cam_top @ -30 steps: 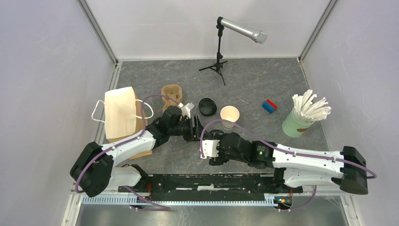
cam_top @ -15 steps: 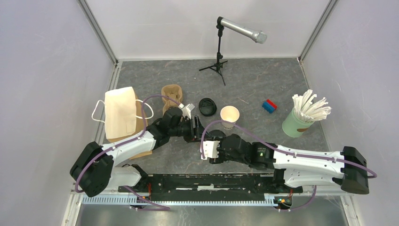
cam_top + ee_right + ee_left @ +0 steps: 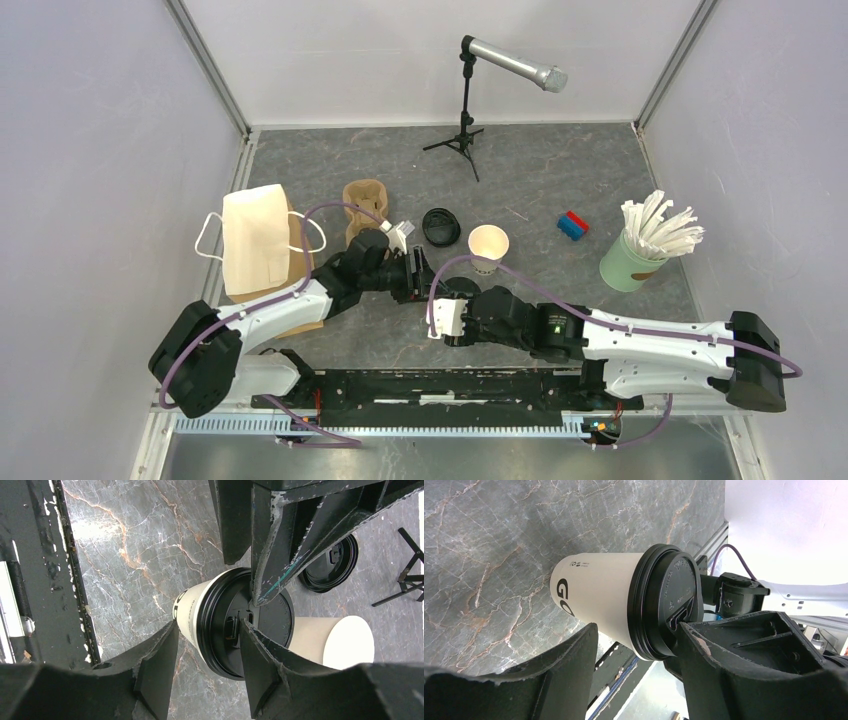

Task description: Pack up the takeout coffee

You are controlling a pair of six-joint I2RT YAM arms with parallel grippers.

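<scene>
A white coffee cup with dark lettering (image 3: 596, 592) and a black lid (image 3: 265, 615) stands on the table between both grippers; in the top view they mostly hide it. My left gripper (image 3: 418, 272) is open, with one finger (image 3: 734, 655) resting on the lid top and the other (image 3: 559, 670) beside the cup wall. My right gripper (image 3: 452, 298) is open too, with one finger (image 3: 262, 665) over the lid and the other (image 3: 157, 665) beside the cup. A second white cup (image 3: 488, 243) stands open without a lid just behind. A loose black lid (image 3: 440, 226) lies left of it.
The brown cup carrier (image 3: 365, 203) and a paper bag (image 3: 257, 245) lie at the left. A pale green cup of wrapped straws (image 3: 636, 258) stands at the right, a blue and red block (image 3: 572, 225) is near it. A microphone stand (image 3: 464, 125) is at the back.
My right gripper has narrowed its opening at the lidded cup. The left gripper and the other things have stayed put.
</scene>
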